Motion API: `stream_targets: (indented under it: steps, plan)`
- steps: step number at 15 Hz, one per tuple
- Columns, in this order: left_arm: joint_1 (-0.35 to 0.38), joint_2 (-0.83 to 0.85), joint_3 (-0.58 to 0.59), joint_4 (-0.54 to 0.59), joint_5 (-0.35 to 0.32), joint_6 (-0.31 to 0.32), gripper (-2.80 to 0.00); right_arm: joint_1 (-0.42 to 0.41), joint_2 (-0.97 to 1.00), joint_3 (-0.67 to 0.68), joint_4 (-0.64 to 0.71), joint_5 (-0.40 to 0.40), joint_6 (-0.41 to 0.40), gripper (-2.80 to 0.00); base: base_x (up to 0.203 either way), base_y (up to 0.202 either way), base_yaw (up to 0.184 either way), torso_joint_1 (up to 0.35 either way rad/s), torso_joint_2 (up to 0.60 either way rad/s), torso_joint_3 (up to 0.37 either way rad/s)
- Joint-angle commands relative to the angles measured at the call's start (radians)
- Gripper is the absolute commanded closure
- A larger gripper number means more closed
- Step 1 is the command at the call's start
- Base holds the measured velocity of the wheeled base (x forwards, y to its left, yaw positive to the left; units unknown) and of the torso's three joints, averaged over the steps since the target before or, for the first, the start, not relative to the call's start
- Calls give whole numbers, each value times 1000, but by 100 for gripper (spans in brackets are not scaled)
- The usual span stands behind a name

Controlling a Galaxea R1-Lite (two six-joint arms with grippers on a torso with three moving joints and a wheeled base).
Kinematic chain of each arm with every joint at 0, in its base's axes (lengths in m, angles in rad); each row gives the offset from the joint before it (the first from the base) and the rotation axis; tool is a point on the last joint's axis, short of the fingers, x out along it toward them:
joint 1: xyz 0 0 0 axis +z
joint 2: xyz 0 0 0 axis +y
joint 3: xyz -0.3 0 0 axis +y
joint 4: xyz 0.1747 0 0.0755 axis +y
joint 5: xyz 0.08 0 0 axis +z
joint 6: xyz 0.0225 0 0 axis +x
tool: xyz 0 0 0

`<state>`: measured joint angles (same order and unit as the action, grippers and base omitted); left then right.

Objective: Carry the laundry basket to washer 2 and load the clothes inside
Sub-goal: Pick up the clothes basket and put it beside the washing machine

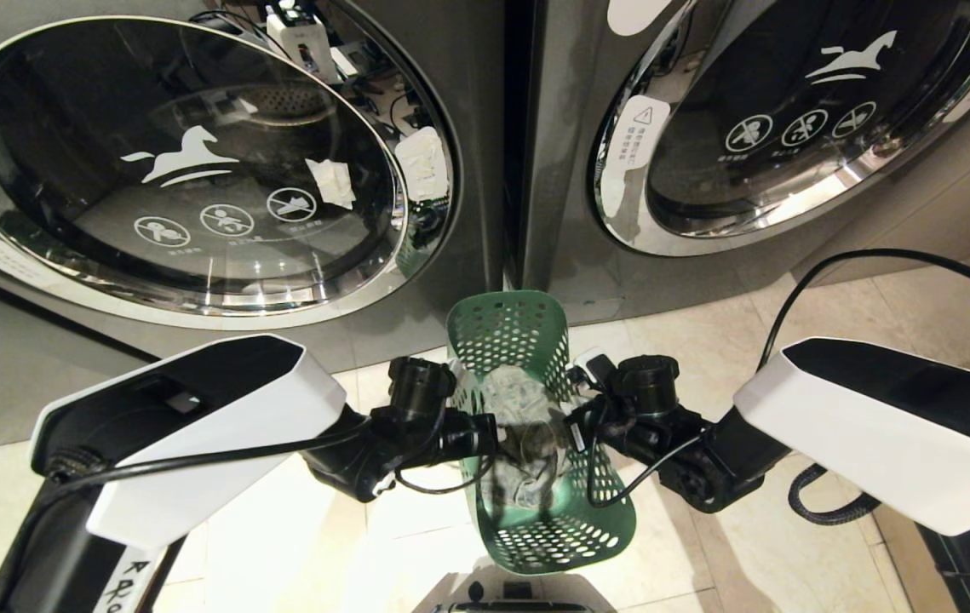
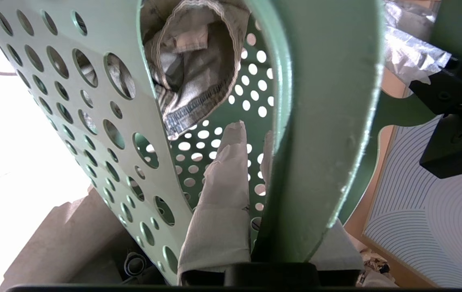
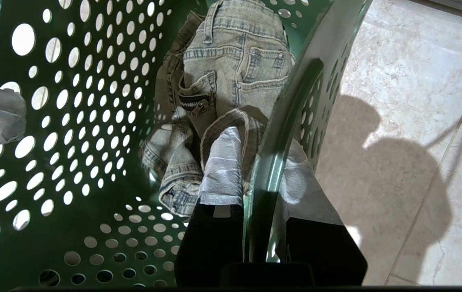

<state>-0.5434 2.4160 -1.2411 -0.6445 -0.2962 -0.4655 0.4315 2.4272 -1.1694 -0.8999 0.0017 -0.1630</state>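
Laundry basket (image 1: 536, 528) hangs before two washers (image 1: 195, 170).

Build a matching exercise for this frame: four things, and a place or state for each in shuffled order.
Things:
1. laundry basket
2. clothes
3. left claw
4. washer door

Place or state:
A. closed, behind the basket
B. held between both arms
C. clamped on a basket handle
D. lying inside the basket

Pairs: 1-B, 2-D, 3-C, 4-A
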Motion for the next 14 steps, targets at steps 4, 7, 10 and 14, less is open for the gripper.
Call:
stream_targets:
  steps: [4,7,10,14]
  plan:
    - [0,-1,0,1,-1,-2,0,0,3,7,-2,-2,-4,0,0,0,0,0,0,0]
    - [0,-1,-3,2,-1,-4,0,0,4,7,-2,-3,-4,0,0,0,0,0,0,0]
    - [0,-6,-3,6,2,-9,0,0,7,4,-1,-3,-6,0,0,0,0,0,0,0]
    - [-3,-29,-15,28,0,-16,0,0,12,1,-1,-3,-6,0,0,0,0,0,0,0]
